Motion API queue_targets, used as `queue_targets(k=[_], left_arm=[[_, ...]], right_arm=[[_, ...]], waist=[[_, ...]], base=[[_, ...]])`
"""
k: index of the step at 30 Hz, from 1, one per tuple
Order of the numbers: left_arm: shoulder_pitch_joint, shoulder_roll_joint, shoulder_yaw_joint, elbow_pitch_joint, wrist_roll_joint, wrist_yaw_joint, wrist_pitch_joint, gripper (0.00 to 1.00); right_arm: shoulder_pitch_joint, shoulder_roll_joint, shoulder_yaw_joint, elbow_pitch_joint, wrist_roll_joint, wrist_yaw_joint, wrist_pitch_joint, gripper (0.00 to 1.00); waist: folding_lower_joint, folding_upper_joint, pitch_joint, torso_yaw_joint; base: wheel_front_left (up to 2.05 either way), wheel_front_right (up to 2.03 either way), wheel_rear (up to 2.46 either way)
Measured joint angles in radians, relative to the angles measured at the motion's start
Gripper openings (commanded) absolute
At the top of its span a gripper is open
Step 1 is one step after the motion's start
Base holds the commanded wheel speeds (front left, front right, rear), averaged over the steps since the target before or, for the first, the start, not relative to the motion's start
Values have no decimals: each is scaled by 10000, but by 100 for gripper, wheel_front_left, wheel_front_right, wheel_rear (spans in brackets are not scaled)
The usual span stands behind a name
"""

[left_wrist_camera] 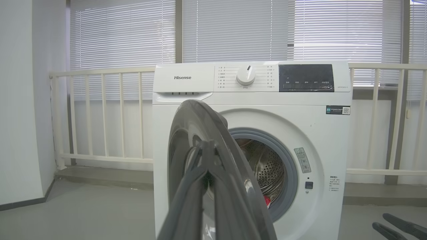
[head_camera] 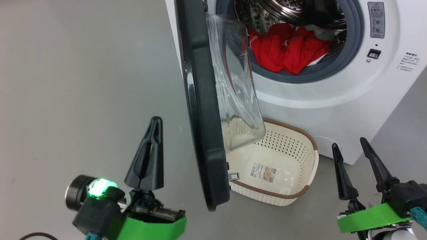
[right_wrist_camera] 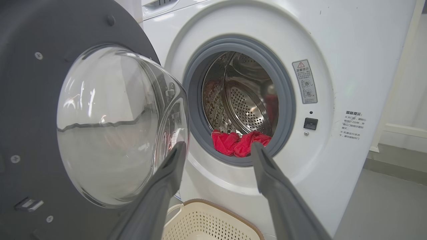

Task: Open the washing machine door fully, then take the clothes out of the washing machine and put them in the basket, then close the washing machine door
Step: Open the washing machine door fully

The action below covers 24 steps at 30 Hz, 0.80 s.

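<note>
Two grippers hang in front of the washing machine (head_camera: 337, 96), and neither holds anything. The left gripper (head_camera: 156, 120) has its two dark fingers (left_wrist_camera: 190, 196) pressed together to a single point with nothing between them. It sits off the machine's hinge side, on the outer-face side of the washing machine door (head_camera: 203, 100) and apart from it. In the left wrist view those joined fingers overlap the door's rim (left_wrist_camera: 180, 133), with the machine's white control dial (left_wrist_camera: 246, 76) higher up. The right gripper (head_camera: 348, 143) has its fingers spread wide. It stands before the machine's lower front, on the side away from the hinge, clear of the white panel. In the right wrist view its two fingers rise to the lower part of the machine's round opening.

The door is swung out from the machine's front, roughly square to it, with its clear glass bowl (right_wrist_camera: 113, 123) bulging toward the opening side. The clothes (head_camera: 287, 50), a red bundle with some white showing, lie inside the machine at the bottom of the perforated steel drum (right_wrist_camera: 247, 103), against the grey rubber ring (head_camera: 356, 33). The basket (head_camera: 283, 143), cream with a brown rim, sits on the grey floor (head_camera: 83, 66) right against the machine's front, below its opening and partly under the door's glass bowl. A paper label (head_camera: 263, 173) lies on the basket's bottom.
</note>
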Motion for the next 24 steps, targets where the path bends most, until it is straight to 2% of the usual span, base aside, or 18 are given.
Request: queue_targets(k=[5, 12, 19, 24], left_arm=[[-262, -25, -424, -667, 203, -244, 0, 0], [-486, -44, -1741, -936, 368, -765, 50, 0], [-619, -46, -2708, -280, 445, -1149, 825, 0], [-619, -48, -2964, 416, 201, -1129, 1444, 0]], right_arm=[[-3, 0, 79, -2, 0, 0, 0, 100], [-9, -2, 86, -12, 0, 0, 0, 100], [-34, -2, 117, -33, 13, 0, 0, 100], [-37, -2, 151, -36, 23, 0, 0, 100]], waist=[[0, 0, 20, -73], [-1, 0, 115, -156], [0, 0, 189, -248], [0, 0, 197, -290]], base=[[0, 0, 0], [0, 0, 0], [0, 0, 0], [0, 0, 0]])
